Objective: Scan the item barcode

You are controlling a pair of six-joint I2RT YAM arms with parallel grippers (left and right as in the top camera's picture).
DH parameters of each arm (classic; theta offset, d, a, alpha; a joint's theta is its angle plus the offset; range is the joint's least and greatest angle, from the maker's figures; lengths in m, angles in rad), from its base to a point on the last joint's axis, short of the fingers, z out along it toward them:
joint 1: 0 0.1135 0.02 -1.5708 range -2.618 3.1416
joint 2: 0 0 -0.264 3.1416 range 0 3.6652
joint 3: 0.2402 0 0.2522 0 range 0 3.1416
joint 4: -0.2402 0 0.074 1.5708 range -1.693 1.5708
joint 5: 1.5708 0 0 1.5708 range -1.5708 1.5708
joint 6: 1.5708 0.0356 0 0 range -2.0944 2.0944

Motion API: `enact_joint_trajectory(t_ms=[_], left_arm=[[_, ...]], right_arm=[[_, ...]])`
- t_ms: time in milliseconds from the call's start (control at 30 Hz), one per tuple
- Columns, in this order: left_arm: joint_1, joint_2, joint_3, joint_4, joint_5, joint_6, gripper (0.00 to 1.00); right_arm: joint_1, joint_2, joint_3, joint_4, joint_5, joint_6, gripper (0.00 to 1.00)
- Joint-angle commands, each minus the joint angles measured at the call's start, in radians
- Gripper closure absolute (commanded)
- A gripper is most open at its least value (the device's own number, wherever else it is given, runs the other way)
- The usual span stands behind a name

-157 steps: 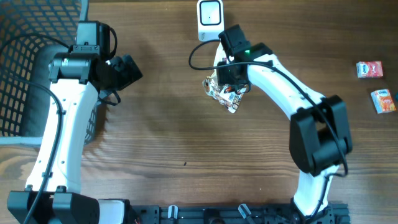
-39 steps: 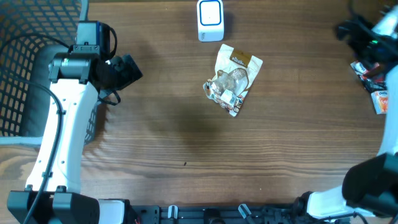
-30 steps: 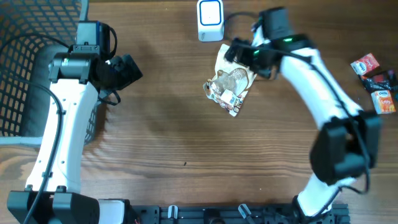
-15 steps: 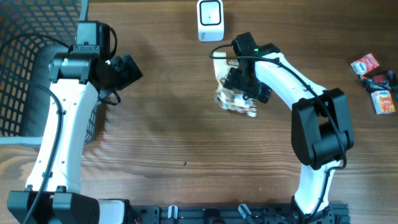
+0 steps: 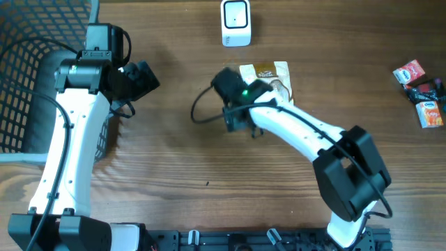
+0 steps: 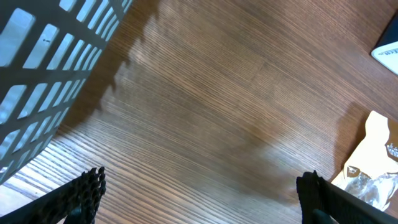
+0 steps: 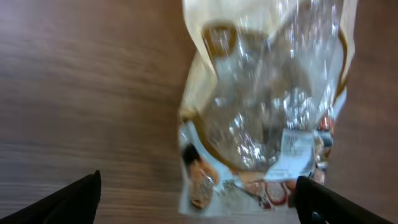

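Since 0.5 s earlier, snack pouch [image 5: 266,70] lay nearer scanner [image 5: 235,22]. Right gripper [image 7: 198,202] hovered over it, jaws wide, holding nothing. Step: regrasp. Next: close on pouch, present barcode.

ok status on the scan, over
Left gripper open, by basket. Right gripper open over snack bag, not gripping. It lies flat on table near scanner. Nothing between them.

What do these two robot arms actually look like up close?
The left arm and right arm have smooth white shells between boxy black joints. Thin black cables trail along them, and a small green light glows near the right wrist. The jaws are black.
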Motion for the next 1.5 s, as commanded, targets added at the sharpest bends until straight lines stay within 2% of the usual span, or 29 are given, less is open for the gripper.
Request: enact_joint_trajectory(t_ms=[0,100,167,233,300,500,600,700,733,933,1000,1100,1200,1367,1400,1467], left_arm=[[0.004,0.004,0.001,-0.001,-0.017,-0.017,0.0],[0.004,0.004,0.001,-0.001,-0.017,-0.017,0.0],[0.004,0.004,0.001,-0.001,-0.017,-0.017,0.0],[0.004,0.004,0.001,-0.001,-0.017,-0.017,0.0],[0.004,0.004,0.001,-0.001,-0.017,-0.017,0.0],[0.004,0.004,0.001,-0.001,-0.017,-0.017,0.0],[0.004,0.004,0.001,-0.001,-0.017,-0.017,0.0],[0.004,0.004,0.001,-0.001,-0.017,-0.017,0.0],[0.004,0.004,0.001,-0.001,-0.017,-0.017,0.0],[0.004,0.004,0.001,-0.001,-0.017,-0.017,0.0],[0.004,0.004,0.001,-0.001,-0.017,-0.017,0.0],[0.004,0.004,0.001,-0.001,-0.017,-0.017,0.0],[0.004,0.004,0.001,-0.001,-0.017,-0.017,0.0],[0.004,0.004,0.001,-0.001,-0.017,-0.017,0.0],[0.004,0.004,0.001,0.0,-0.017,-0.017,0.0],[0.004,0.004,0.001,-0.001,-0.017,-0.017,0.0]], right_arm=[[-0.011,-0.007,-0.095,0.055,0.22,0.021,0.0],[-0.028,-0.007,-0.175,0.181,0.233,-0.118,0.0],[-0.048,-0.007,-0.193,0.235,0.226,-0.157,0.0],[-0.077,-0.007,-0.195,0.285,0.124,-0.243,0.0],[-0.112,-0.006,-0.195,0.311,0.064,-0.264,0.01],[-0.19,0.028,-0.195,0.336,0.021,-0.264,0.31],[-0.19,0.028,-0.189,0.349,0.021,-0.253,0.38],[-0.19,0.028,-0.162,0.338,0.016,-0.175,0.53],[-0.19,0.026,-0.15,0.332,0.006,-0.159,0.55],[-0.19,0.017,0.062,0.154,-0.089,-0.069,0.82],[-0.19,0.017,0.135,0.096,-0.152,-0.044,0.85],[-0.198,0.006,0.208,0.048,-0.372,-0.045,0.86],[-0.237,0.005,0.219,0.05,-0.788,-0.044,0.86],[-0.255,0.005,0.218,0.056,-1.136,-0.028,0.86],[-0.255,0.005,0.218,0.087,-1.295,-0.029,0.86],[-0.255,0.005,0.218,0.136,-1.401,0.003,0.86]])
